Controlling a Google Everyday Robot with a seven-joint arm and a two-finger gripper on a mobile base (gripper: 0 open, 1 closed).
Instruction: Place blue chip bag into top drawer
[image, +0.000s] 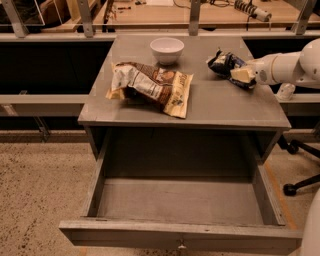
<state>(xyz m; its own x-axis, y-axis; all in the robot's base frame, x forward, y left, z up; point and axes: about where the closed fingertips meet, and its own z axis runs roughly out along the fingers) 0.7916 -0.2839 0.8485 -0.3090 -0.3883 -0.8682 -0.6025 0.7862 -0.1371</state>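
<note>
The blue chip bag (223, 63) is a small dark navy foil bag lying at the right rear of the grey cabinet top (210, 105). My gripper (241, 75) reaches in from the right on a white arm and sits against the bag's right end, its pale fingers over the bag. The top drawer (180, 200) is pulled fully open below the cabinet top. Its grey inside holds nothing, and its front panel with a small metal pull (181, 245) lies at the bottom of the view.
A larger brown, white and tan bag (150, 86) lies on the cabinet top's left half. A white bowl (167, 49) stands at the rear middle. An office chair base (300, 165) is on the floor at right. A wooden bench (210, 12) runs behind.
</note>
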